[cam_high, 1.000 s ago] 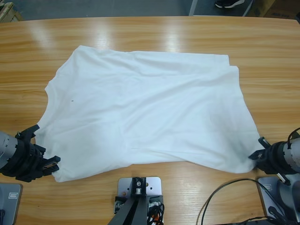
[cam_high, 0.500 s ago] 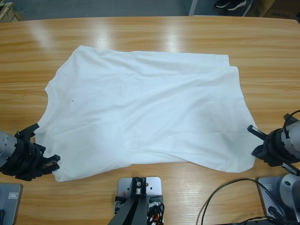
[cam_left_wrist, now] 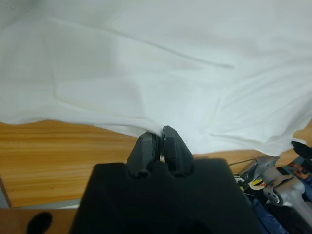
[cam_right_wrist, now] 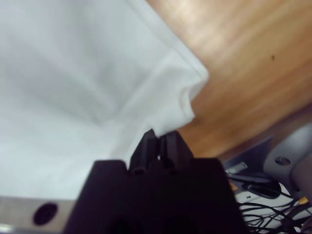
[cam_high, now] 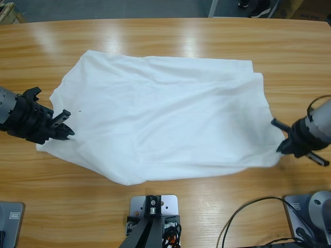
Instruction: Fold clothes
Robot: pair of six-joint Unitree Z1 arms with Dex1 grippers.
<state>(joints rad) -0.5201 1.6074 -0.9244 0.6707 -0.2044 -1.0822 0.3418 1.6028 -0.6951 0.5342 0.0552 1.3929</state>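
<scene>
A plain white shirt (cam_high: 160, 113) lies spread across the middle of the wooden table (cam_high: 155, 41). My left gripper (cam_high: 61, 130) is shut on the shirt's near left corner, lifted off the wood; the left wrist view shows the hem (cam_left_wrist: 122, 127) pinched between its jaws (cam_left_wrist: 159, 141). At the right side my right gripper (cam_high: 282, 140) is shut on the shirt's near right corner. In the right wrist view that corner (cam_right_wrist: 180, 105) bunches just above the closed gripper (cam_right_wrist: 157, 141). The near hem hangs slack between both grippers.
Bare wood surrounds the shirt on every side. Cables (cam_high: 248, 217) lie at the table's near right edge. A person's shoes (cam_high: 256, 8) show on the floor beyond the far edge.
Both grippers have lifted the shirt's near corners and carried them toward the far side. The left corner moved farther, and the near hem has pulled away from the table's front edge.
</scene>
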